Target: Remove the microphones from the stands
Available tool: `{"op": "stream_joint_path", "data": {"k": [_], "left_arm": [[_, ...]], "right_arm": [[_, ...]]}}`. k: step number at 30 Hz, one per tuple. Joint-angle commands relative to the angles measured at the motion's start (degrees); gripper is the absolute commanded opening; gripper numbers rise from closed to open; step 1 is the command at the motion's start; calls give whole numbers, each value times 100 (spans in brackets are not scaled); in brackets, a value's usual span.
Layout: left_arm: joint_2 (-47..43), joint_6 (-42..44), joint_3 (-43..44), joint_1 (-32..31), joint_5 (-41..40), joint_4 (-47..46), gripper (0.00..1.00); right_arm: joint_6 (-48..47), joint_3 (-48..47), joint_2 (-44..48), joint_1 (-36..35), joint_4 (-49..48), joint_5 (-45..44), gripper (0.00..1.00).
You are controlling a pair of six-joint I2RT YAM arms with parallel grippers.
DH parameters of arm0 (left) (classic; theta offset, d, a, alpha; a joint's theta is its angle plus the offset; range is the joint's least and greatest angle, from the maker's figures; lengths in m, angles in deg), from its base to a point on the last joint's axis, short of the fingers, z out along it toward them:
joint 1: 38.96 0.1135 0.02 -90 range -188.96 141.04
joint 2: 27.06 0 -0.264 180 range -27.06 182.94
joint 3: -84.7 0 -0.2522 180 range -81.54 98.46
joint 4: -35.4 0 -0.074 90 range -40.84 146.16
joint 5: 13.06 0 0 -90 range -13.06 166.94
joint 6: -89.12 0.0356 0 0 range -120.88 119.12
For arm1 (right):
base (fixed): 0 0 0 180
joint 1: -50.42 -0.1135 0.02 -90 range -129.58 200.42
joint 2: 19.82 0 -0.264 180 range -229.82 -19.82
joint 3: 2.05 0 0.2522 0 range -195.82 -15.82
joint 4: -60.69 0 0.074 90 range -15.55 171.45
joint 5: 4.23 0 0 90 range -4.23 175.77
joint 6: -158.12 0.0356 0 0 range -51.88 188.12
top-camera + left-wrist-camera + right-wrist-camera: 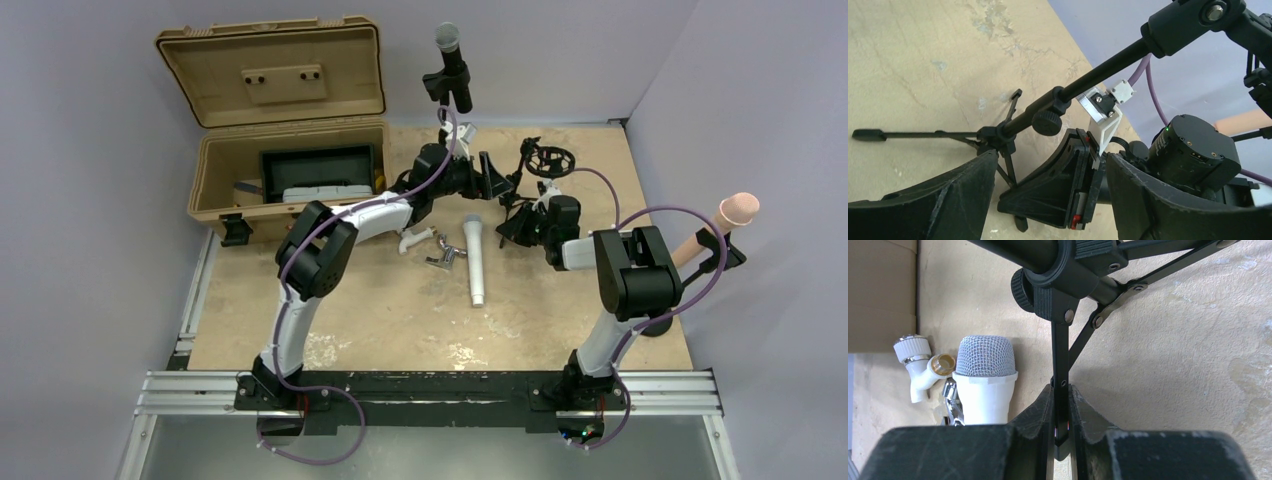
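A white microphone point(476, 258) with a grey mesh head lies flat on the table; it also shows in the right wrist view point(985, 375). A small black tripod stand point(535, 185) with an empty ring mount stands just behind it. My right gripper point(520, 230) is shut on one thin leg of this stand point(1060, 355). My left gripper point(490, 175) is open beside the stand's pole point(1083, 82). In the left wrist view the right gripper's black fingers point(1073, 185) sit between my open left jaws.
A black microphone point(452, 70) sits in a tall stand at the back. A pink-headed one point(738, 210) is clipped in a stand at the right. An open tan case point(290, 130) stands back left. A white pipe fitting point(415, 240) and a metal fitting point(445, 258) lie near the white microphone.
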Motion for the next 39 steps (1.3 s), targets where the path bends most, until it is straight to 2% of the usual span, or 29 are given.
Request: {"op": "stream_joint_path", "data": {"k": [1, 7, 13, 19, 21, 26, 29, 31, 34, 39], "left_arm": [[245, 446, 513, 5, 453, -590, 78], [667, 125, 956, 16, 452, -642, 67], [876, -135, 1158, 5, 478, -864, 48], [937, -145, 1260, 7, 487, -794, 46], [929, -164, 1273, 7, 481, -790, 43], [912, -437, 1270, 13, 411, -787, 30], [895, -697, 1349, 22, 299, -530, 11], [874, -1058, 1327, 44, 235, -515, 0], [880, -2009, 1317, 106, 171, -265, 0], [838, -4376, 1154, 174, 169, -39, 0]], "right_arm": [[-87, -162, 0, 6, -84, 42, 0], [-91, -172, -20, -1, -73, 52, 0], [-91, -177, -26, -6, -72, 59, 0], [-96, -178, -29, -4, -73, 80, 0], [-91, -185, -35, -4, -76, 82, 0], [-100, -188, -43, -15, -68, 82, 0], [-105, -186, -42, -15, -70, 74, 0], [-105, -190, -40, -25, -68, 66, 0], [-105, -198, -44, -25, -55, 49, 0], [-96, -202, -44, -30, -44, -9, 0]]}}
